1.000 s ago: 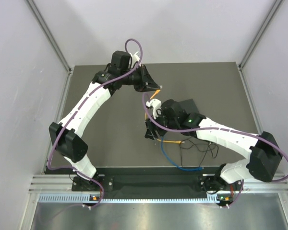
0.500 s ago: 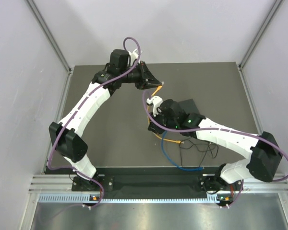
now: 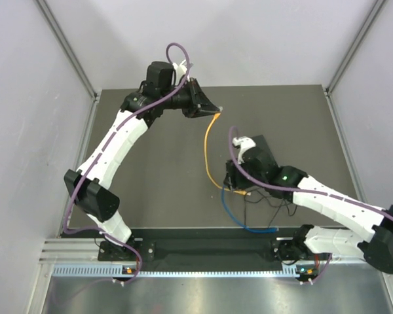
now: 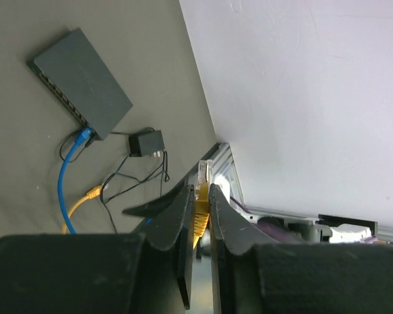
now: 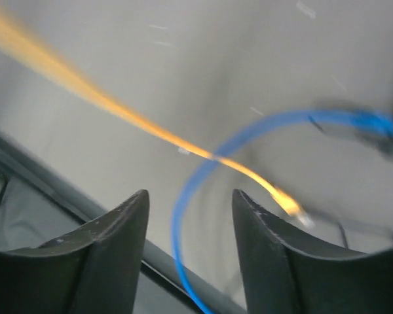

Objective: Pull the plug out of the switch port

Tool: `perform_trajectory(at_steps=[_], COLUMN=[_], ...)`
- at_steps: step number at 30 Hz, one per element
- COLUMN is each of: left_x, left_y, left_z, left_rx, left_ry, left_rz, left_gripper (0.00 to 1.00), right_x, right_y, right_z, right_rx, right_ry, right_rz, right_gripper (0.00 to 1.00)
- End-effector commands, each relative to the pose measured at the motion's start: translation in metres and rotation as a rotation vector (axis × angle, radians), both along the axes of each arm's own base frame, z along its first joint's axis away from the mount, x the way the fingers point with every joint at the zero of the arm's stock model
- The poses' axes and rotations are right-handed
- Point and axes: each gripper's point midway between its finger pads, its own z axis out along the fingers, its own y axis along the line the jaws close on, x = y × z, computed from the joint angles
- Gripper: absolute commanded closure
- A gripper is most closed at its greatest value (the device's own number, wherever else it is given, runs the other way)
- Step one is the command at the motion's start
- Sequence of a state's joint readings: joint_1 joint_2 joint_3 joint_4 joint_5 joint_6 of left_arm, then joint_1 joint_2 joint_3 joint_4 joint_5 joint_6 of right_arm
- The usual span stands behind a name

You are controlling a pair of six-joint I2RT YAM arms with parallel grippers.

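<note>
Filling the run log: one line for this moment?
left gripper: shut on yellow cable | right gripper: open, empty | blue cable: plugged into switch

Soft, even, bright light; right wrist view motion-blurred.

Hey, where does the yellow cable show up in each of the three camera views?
Top external: the yellow cable arcs from the left gripper down to picture centre.
Left wrist: the cable is pinched between the fingers, bottom centre.
Right wrist: a blurred streak from top left to lower right.
Shared landmark: the blue cable.
</note>
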State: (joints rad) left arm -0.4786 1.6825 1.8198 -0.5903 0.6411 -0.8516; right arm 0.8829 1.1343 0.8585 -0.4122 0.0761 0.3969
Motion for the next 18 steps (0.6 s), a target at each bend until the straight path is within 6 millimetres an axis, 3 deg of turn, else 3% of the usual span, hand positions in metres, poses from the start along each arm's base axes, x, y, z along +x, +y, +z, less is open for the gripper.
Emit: perform_trajectory(at_steps=[1,4,7,12,18], left_x=[0.001,0.002,0.002,0.003,0.001], left_y=[0.006,0.005,0.001,-0.004,-0.003], left_z=[0.02,0.016,0.014,0.008,0.01], left_rx=[0.021,0.022,0.01,0.006,0.0], left_ry=[-0.103,-0.096,-0.092,-0.077,-0.086], left_rz=[-0.002,-0.007,-0.022,-0.041,-0.042], left_gripper=[1.0,1.0,1.0,1.0,1.0], right_x=[0.001,-0.002,0.002,0.019,0.023], right_y=[-0.054,-0.08,-0.095,-0.09,-0.103], right_z=[-0.024,-0.044,-0.048,-0.041,-0.055], right_rx=[-0.043,-0.071,-0.141,-0.221,-0.203], right_ry=[0.137,0.291,0.361,0.349,0.44], right_rz=[-0.271,-0.386,-0.484,-0.447,-0.573], right_gripper=[0.44,0.37,0.35,0.34,0.5])
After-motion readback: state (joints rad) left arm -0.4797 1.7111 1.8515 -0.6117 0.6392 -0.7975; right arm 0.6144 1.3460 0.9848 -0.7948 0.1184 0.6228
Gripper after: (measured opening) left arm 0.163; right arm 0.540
